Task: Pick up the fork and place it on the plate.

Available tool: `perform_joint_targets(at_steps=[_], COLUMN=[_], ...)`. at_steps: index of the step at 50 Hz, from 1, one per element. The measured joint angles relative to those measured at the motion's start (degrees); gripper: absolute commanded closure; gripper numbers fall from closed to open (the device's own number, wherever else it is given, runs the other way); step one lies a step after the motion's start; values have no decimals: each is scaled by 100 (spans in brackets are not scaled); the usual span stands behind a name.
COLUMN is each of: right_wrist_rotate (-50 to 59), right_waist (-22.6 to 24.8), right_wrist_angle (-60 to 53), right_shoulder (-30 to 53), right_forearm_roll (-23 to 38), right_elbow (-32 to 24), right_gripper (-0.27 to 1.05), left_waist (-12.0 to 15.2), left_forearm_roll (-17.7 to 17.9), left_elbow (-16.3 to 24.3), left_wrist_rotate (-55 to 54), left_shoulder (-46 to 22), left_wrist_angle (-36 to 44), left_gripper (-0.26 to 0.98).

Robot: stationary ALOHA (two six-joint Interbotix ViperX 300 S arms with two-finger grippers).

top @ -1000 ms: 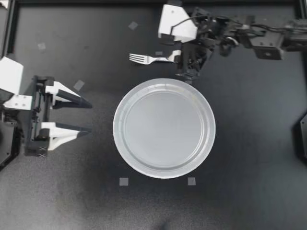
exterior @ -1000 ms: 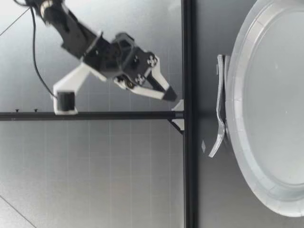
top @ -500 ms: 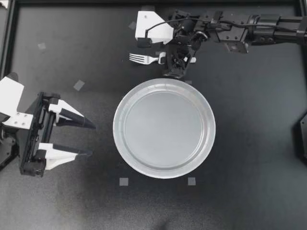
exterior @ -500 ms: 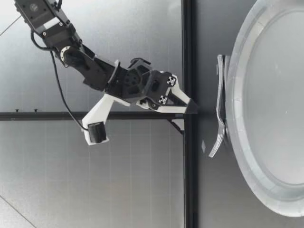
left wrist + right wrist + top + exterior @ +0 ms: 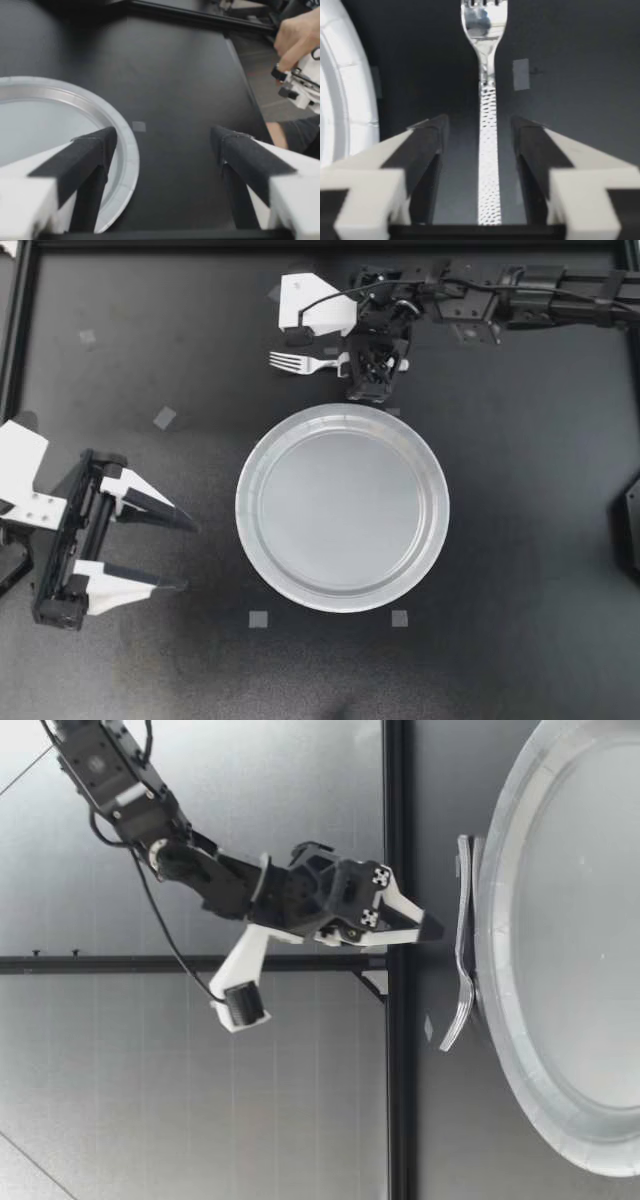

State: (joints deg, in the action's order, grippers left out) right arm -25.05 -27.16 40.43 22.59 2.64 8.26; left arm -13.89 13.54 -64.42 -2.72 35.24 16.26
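Showing a matte black table (image 5: 520,540) bounded by a black frame rail (image 5: 200,245). Bearing small grey tape squares stuck flat: a corner square (image 5: 87,337) near the rail, a lone square (image 5: 165,418) nearer the middle, and a paired square (image 5: 258,619) level with its twin square (image 5: 400,618). Catching, past the table's edge in the left wrist view, a person's hand (image 5: 297,35) just beside a white-and-black device (image 5: 307,87).
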Motion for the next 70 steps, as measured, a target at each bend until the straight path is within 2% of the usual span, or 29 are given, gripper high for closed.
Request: perform_joint_targets(at_steps=[30, 44, 70], right_wrist_rotate=[-334, -334, -334], right_waist=[-18, -79, -132], right_wrist_angle=[132, 149, 158], right_shoulder=[457, 457, 571], right_forearm_roll=[-229, -229, -343], right_elbow=[-343, -378, -466], right_gripper=[26, 35, 37], left_waist=[-35, -35, -35], left_forearm_roll=[-18, -9, -18], left_elbow=[0, -9, -149], left_wrist_rotate=[0, 0, 0], left_shoulder=[-229, -229, -229], left_wrist_angle=[18, 18, 26], left_gripper=[4, 4, 4])
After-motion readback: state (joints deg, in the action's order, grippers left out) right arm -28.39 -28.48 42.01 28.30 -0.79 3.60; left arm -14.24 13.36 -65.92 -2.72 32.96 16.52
